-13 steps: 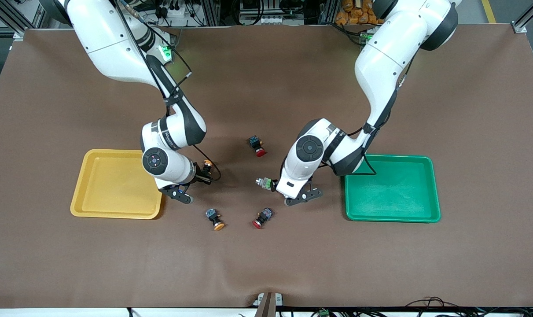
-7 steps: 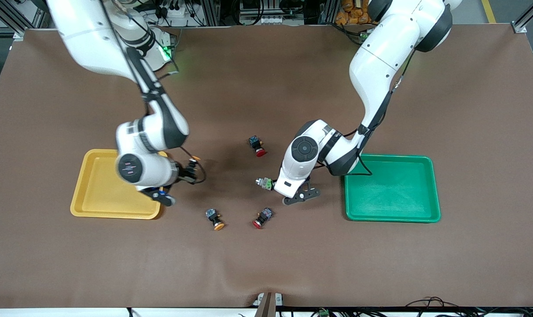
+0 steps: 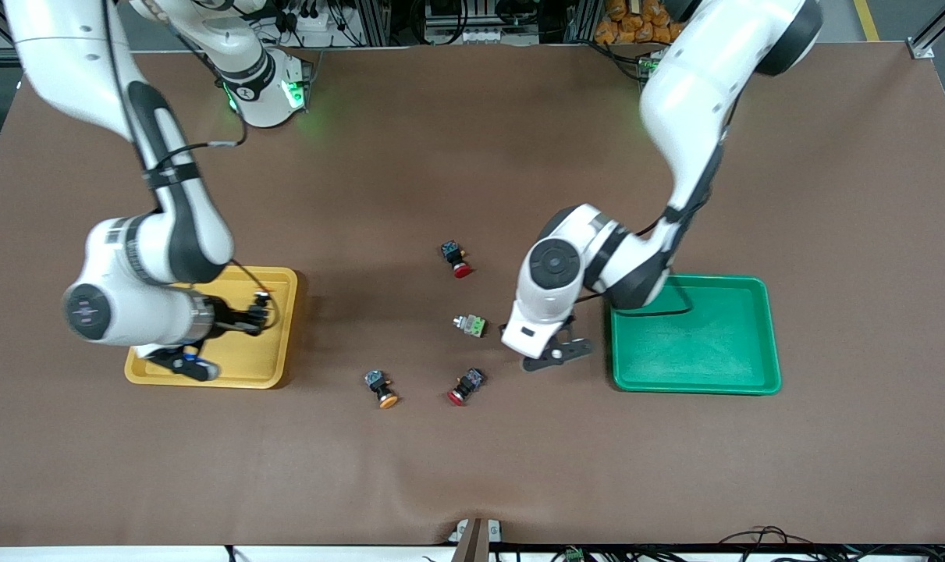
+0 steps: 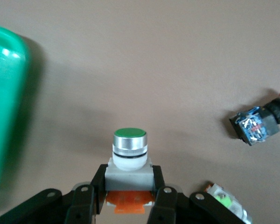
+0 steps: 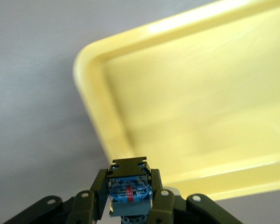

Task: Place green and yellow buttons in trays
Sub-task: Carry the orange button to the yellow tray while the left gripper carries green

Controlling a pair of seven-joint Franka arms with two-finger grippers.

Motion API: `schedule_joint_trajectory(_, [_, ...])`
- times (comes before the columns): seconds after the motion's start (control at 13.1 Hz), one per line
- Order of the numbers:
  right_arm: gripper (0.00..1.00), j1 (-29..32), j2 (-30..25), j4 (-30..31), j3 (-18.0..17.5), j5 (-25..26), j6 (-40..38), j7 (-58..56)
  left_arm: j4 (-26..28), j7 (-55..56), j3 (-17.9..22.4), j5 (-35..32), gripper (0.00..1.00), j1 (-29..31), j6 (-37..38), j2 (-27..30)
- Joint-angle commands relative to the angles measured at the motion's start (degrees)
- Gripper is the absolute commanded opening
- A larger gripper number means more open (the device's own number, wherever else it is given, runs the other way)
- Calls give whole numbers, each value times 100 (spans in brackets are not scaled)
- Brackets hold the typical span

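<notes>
Brown mat covers the whole table, and both white arms reach down over it with elbows bent and wrists turned low.

The right arm's forearm hides part of the yellow tray. The left arm's wrist casts a shadow across one corner of the green tray.

The right gripper hangs over the yellow tray, above its rim on the side toward the table's middle. It is clamped on a black-bodied switch, whose cap is hidden below the fingers.

The left gripper is over bare mat just beside the green tray. It is pinched on a pale grey switch with a green cap up and an orange block underneath. The wrist covers this switch in the front view.

Four switches lie loose on the mat between the trays:
- a grey switch with a green block
- an orange-capped switch
- two red-capped switches
</notes>
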State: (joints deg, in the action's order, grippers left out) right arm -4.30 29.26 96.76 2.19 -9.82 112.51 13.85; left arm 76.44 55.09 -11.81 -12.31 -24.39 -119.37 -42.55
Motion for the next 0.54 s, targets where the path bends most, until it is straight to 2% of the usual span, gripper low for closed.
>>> schedule_joint_trajectory(0.0, [0,341,96,36,140,68,86,-960,344,-601,-41,-96,0,372,728,773])
schedule_joint_trajectory(0.15, [0,640,272,88,203,59,349,-1680,529,-1481,-49,-79,0,732,1142,1116])
schedule_joint_trajectory(0.46, [0,1054,659,89,194,-11,754,-2544,1573,-2588,-49,-114,0,1733,1241,1758])
